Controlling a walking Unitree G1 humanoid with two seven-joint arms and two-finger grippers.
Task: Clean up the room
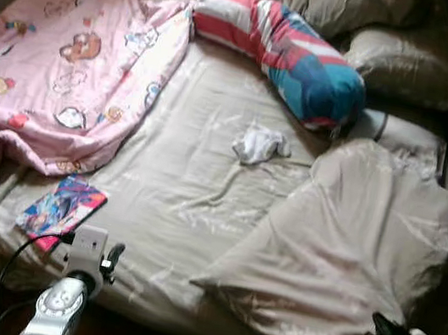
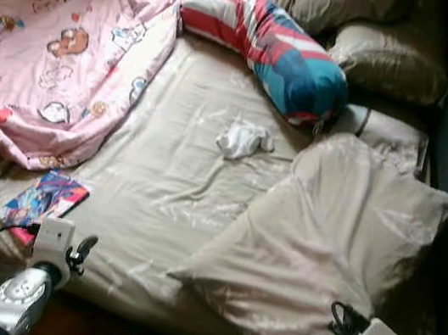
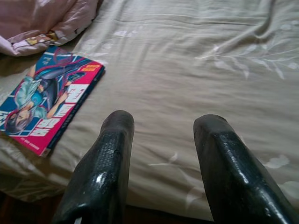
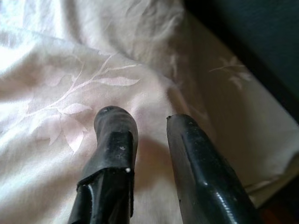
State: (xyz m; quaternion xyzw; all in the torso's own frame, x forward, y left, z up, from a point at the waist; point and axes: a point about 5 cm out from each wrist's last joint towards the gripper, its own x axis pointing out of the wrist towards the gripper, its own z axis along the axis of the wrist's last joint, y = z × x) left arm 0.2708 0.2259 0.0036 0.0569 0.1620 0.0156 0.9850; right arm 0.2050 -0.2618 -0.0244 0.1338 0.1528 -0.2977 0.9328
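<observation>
The beige-sheeted bed (image 1: pixel 181 169) carries a pink blanket (image 1: pixel 59 71), striped bolster (image 1: pixel 278 48), white cloth (image 1: pixel 260 145) and comic book (image 1: pixel 62 209).

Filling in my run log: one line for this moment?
left gripper open, by comic book | right gripper open over beige duvet | white cloth mid-bed

Pink cartoon-print blanket (image 1: pixel 61 63); red-white-blue striped bolster (image 1: pixel 282 52); beige leaf-print sheet (image 1: pixel 179 177); white cloth (image 1: pixel 260 144); colourful comic (image 1: pixel 62 208).
</observation>
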